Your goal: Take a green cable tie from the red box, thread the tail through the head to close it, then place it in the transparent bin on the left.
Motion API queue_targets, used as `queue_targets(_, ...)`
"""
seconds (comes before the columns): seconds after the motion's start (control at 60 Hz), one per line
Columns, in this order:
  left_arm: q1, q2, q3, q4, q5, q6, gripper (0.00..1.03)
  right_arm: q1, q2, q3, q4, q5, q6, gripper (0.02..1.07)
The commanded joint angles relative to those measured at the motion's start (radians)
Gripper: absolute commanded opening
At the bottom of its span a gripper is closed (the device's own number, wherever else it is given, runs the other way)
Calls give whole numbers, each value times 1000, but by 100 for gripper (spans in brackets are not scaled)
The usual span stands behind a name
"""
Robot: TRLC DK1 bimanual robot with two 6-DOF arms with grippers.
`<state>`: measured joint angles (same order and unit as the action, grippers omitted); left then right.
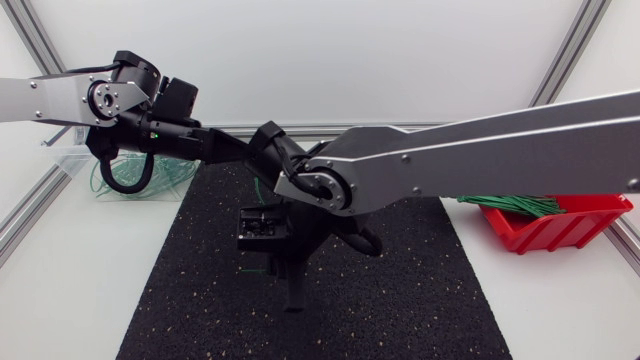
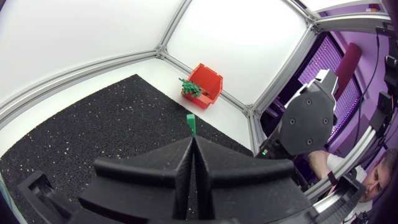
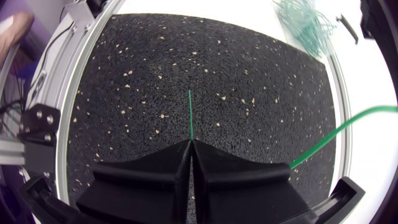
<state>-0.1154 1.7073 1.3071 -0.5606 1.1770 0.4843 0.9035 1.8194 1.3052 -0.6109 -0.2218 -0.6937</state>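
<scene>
Head view: red box [image 1: 560,228] at the right side of the table [image 1: 560,310], heaped with loose green ties [image 1: 510,205]. Transparent bin [image 1: 70,160] at the far left, holding a tangle of ties [image 1: 150,185]. Left arm [image 1: 50,100] in from the left edge, angled towards the middle. Right arm [image 1: 500,150] stretched in from the right across the black mat [image 1: 200,300], wrist bent downward near the centre, close to the left arm's tip.

Left wrist view: left end effector [image 2: 193,163] closed tight, fingers pressed together on the green cable tie [image 2: 191,124], with only a short stub and its squared-off end poking out ahead of the tips. Red box beyond, by the table's far corner, ties spilling over its rim.

Right wrist view: right end effector [image 3: 190,163] likewise clamped, pinching a thin straight stretch of green cable tie pointing ahead over the mat. Another green length curving away beside the fingers. Tangle of ties further ahead, past the mat's edge.
</scene>
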Motion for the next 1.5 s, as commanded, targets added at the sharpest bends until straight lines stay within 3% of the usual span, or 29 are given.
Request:
queue_targets(0.0, -24, -48, -42, -9, 4, 28, 4, -18, -14, 14, -46, -22, 171, 7)
queue_targets(0.383, -175, -209, -88, -7, -66, -105, 4, -78, -218, -18, -259, -243, 569, 7)
queue_targets(0.6, -184, -227, -114, 54, -82, -173, 4, -78, -278, 34, -411, -309, 738, 7)
queue_targets(0.717, -202, -244, -154, 137, -82, -243, 4, -112, -301, 60, -492, -416, 858, 7)
queue_targets(0.85, -219, -288, -224, 295, -89, -372, 4, -167, -338, 58, -517, -548, 962, 7)
queue_targets(0.95, -224, -336, -295, 473, -91, -518, 4, -202, -359, 69, -520, -637, 1054, 7)
queue_targets(1.1, -233, -405, -371, 646, -96, -671, 4, -227, -387, 109, -572, -712, 1135, 7)
queue_targets(1.483, -296, -537, -497, 768, -154, -825, 4, -242, -466, 174, -621, -811, 1418, 7)
